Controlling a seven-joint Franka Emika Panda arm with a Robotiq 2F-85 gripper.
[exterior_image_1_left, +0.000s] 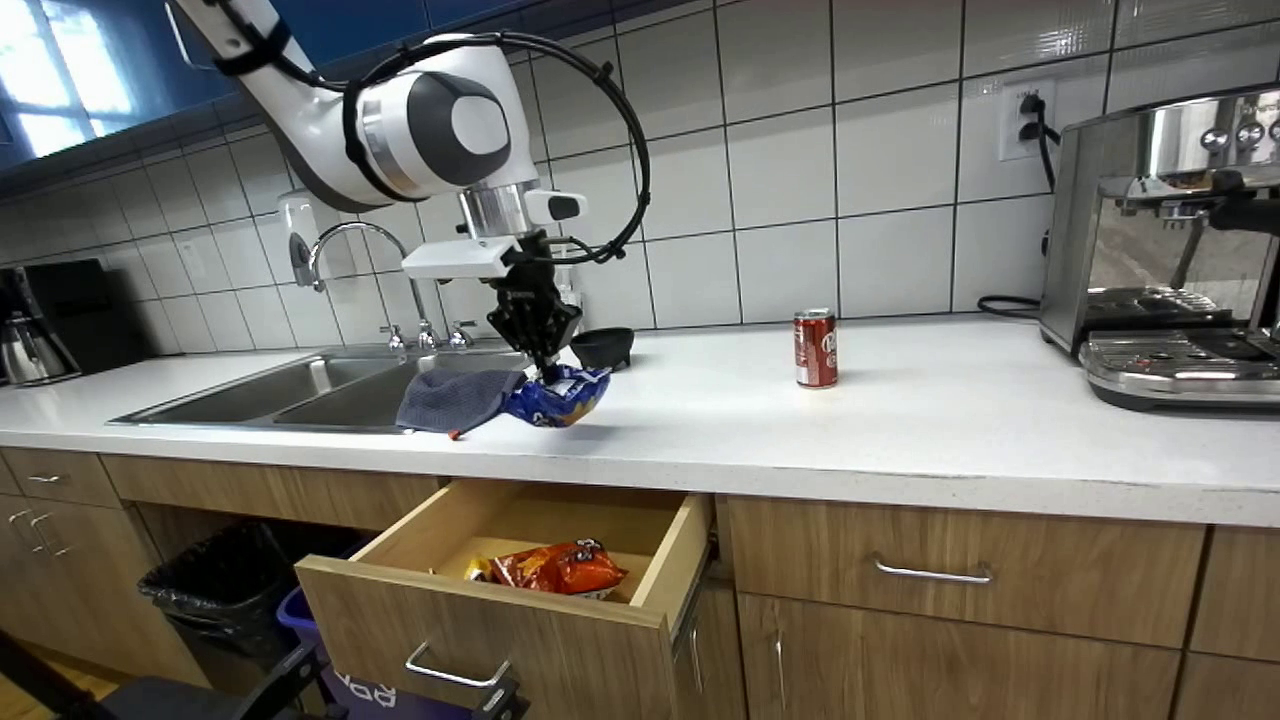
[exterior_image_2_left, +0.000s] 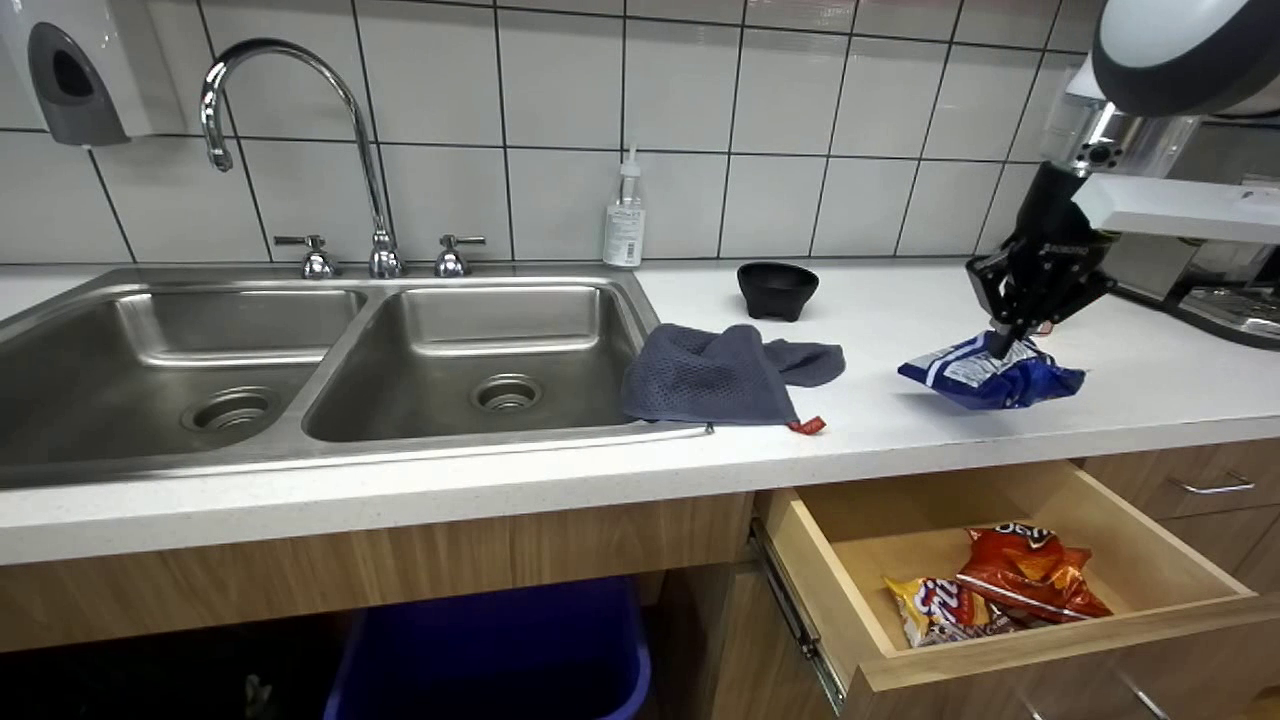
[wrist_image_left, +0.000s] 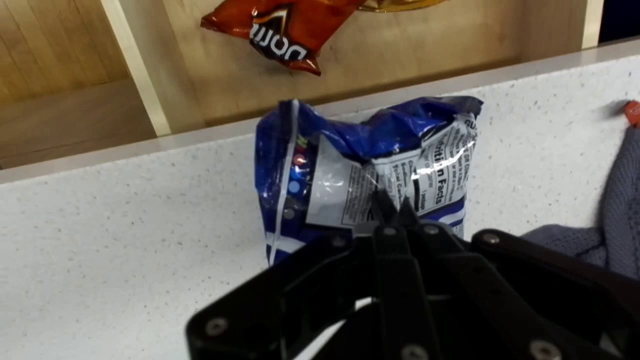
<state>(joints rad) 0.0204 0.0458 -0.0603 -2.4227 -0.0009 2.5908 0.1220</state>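
Holding a blue snack bag (wrist_image_left: 362, 161) by its Nutrition Facts side, with the fingers of the gripper (wrist_image_left: 395, 210) clamped together on a pinch of wrapper, over the white countertop (wrist_image_left: 150, 240) just behind the pulled-out drawer (exterior_image_1_left: 560, 650). Judged to be at the carrying step, apparently off the countertop, though hard to tell how high. Next, likely calling for a steady pinch, plus height above the Doritos bag (exterior_image_2_left: 1030, 570) inside if brought over the drawer.

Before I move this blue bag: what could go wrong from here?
The gripper holds the glossy blue bag by a small pinch, so it might slip or tear free. Moved low, it could catch on the open drawer or bump the red bag lying inside.
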